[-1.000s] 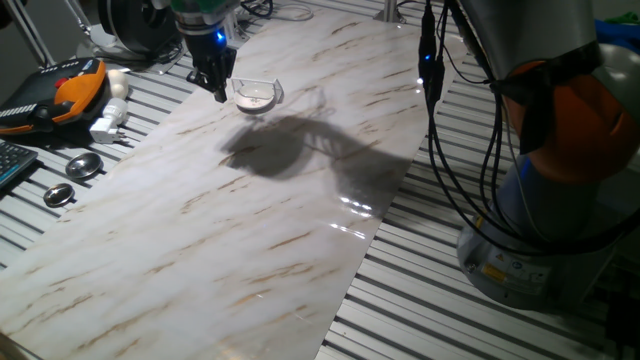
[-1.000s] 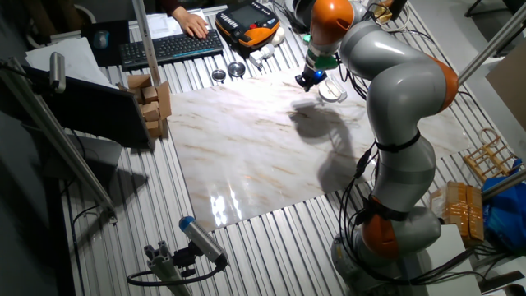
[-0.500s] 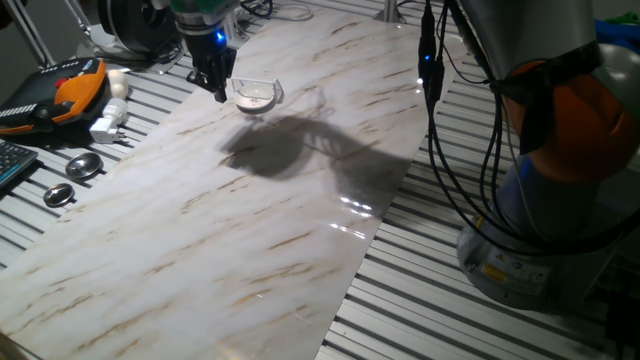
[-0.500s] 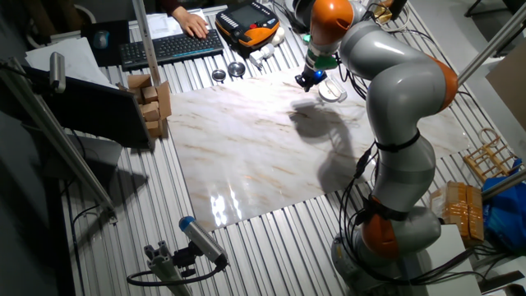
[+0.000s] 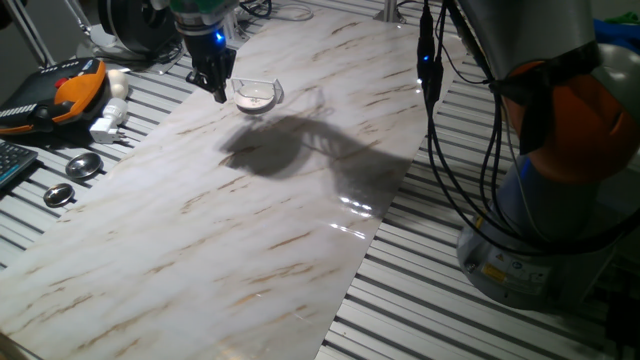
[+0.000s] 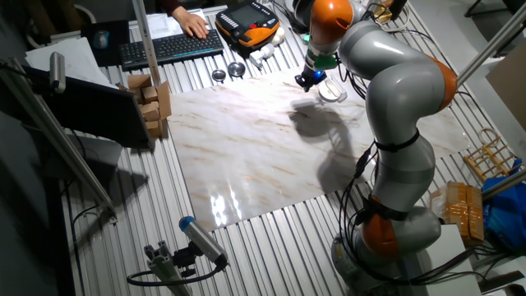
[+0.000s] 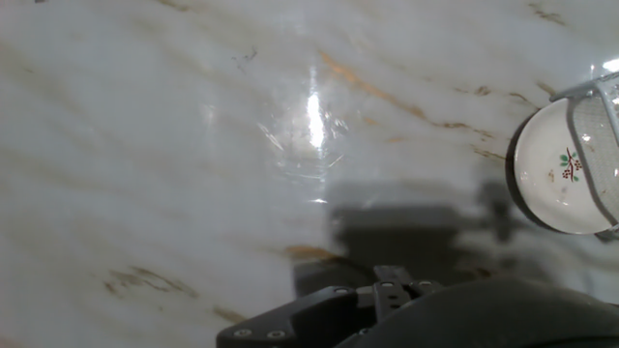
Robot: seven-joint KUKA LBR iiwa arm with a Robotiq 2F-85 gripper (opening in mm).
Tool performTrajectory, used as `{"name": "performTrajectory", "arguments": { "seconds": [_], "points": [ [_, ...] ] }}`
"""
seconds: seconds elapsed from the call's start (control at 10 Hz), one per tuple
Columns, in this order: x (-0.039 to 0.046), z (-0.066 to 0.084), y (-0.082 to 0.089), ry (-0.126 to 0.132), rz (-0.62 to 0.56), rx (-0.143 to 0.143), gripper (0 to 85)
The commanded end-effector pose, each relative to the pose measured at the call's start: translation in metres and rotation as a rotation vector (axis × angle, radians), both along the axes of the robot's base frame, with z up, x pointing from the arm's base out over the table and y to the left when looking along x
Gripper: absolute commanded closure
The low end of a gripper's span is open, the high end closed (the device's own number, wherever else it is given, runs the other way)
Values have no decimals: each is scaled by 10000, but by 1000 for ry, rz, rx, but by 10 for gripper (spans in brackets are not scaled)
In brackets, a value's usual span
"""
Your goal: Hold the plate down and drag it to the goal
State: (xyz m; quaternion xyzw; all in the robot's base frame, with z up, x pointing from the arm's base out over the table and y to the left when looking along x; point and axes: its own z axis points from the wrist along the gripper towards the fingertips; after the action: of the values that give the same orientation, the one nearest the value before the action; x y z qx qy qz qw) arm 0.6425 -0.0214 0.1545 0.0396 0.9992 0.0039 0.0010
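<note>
Hand view: plate [image 7: 556, 166] at right edge, sitting against the clear bracket [image 7: 602, 145], on the marble board [image 7: 193, 145]. Fixed views: gripper [image 5: 216, 88] just beside plate [image 5: 254, 95], not touching, near board's far edge. Fingers look together, can't tell for sure. Two metal discs [image 5: 84, 166] lie off to the side.

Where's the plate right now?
In one fixed view the plate sits at the marble slab's far end, inside the goal, just right of the gripper.
</note>
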Motion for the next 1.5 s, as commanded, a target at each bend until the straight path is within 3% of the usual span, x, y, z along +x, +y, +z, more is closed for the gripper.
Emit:
{"name": "performTrajectory", "arguments": {
  "seconds": [0.0, 1.1, 1.3, 1.4],
  "points": [
    [3, -2, 1, -1, 0, 0, 850],
    [14, -11, 9, -10, 0, 2, 850],
    [33, -35, 27, 14, 0, 3, 850],
    [26, -43, 52, 17, 6, -9, 850]
  ]
}}
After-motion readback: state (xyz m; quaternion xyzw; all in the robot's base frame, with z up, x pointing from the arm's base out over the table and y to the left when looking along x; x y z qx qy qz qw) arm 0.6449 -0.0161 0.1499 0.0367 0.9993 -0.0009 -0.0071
